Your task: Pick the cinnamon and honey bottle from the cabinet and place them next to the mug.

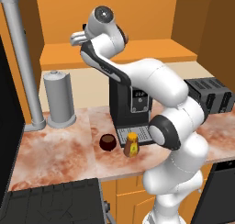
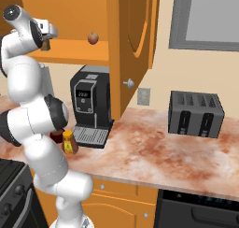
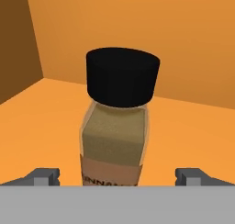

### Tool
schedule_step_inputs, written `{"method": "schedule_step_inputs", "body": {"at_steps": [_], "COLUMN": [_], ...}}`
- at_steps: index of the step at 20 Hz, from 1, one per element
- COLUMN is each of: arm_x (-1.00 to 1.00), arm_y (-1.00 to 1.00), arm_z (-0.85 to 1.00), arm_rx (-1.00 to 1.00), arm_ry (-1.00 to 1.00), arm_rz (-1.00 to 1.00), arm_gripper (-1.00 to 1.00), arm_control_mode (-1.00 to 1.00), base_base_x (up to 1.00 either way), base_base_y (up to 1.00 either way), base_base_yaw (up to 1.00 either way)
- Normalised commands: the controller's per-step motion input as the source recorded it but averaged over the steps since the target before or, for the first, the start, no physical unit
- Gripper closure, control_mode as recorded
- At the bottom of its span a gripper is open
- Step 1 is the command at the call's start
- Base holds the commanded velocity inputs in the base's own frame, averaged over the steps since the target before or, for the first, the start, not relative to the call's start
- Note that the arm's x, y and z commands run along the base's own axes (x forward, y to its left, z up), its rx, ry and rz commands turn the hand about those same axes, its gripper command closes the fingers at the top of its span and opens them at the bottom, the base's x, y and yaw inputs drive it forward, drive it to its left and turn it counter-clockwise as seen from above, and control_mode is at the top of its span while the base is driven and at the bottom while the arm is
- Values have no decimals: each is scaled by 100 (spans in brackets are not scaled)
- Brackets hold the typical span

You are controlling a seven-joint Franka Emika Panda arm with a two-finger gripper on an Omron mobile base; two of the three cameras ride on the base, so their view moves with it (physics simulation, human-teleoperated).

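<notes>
Glassy cinnamon (image 3: 116, 126) jar upright on cabinet (image 3: 183, 126) shelf, dead centre between wide-spread claw (image 3: 118, 176) tips at 8 and 4 o'clock. Likely light, rigid, slick; best gripped mid-body, below cap.

Cab shelf (image 3: 193, 126): cinnamon (image 3: 117, 126); counter (image 1: 55, 149): mug (image 1: 108, 142), honey bottle (image 1: 131, 144).

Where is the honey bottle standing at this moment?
The honey bottle stands upright on the marble counter, just right of the mug and in front of the coffee machine, in the left base view.
</notes>
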Motion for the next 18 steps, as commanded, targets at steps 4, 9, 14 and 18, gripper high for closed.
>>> {"method": "schedule_step_inputs", "body": {"at_steps": [4,9,14,18], "arm_x": [17,14,7,0], "arm_y": [3,5,10,3], "arm_z": [0,0,0,0], "arm_rx": [0,0,0,0], "arm_ry": [0,0,0,0], "arm_rz": [-1,-1,0,0], "arm_gripper": [-100,-100,-100,-100], "arm_control_mode": [-100,-100,-100,-100], "base_base_x": [0,0,0,0], "base_base_y": [0,0,0,0], "base_base_yaw": [0,0,0,0]}}
